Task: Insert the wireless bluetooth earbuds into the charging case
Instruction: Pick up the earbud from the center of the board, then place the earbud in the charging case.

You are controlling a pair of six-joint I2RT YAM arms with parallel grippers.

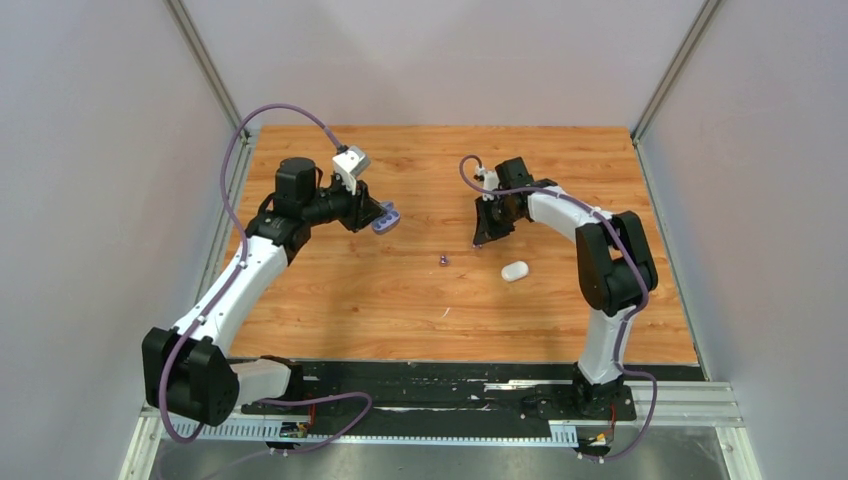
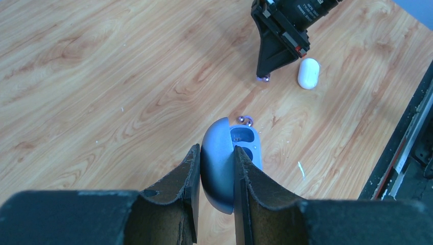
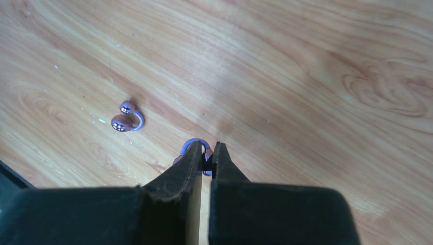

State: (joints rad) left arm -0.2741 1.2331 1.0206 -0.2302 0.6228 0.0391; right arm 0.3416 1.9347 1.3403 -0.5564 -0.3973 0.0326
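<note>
Purple earbud (image 3: 196,142) sits pinched in the right end effector (image 3: 207,150); the left end effector (image 2: 215,151) grips the open case (image 2: 246,140).

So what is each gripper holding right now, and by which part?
Left gripper pinches the open blue-purple case across its domed half. Right gripper is shut on one purple earbud at its fingertips, loop showing beyond them.

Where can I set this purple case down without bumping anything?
Bare: the wide strip between the loose earbud and the table's near edge; also the far-middle wood beyond the right tool. Crowded: around earbud, white case and that tool.
</note>
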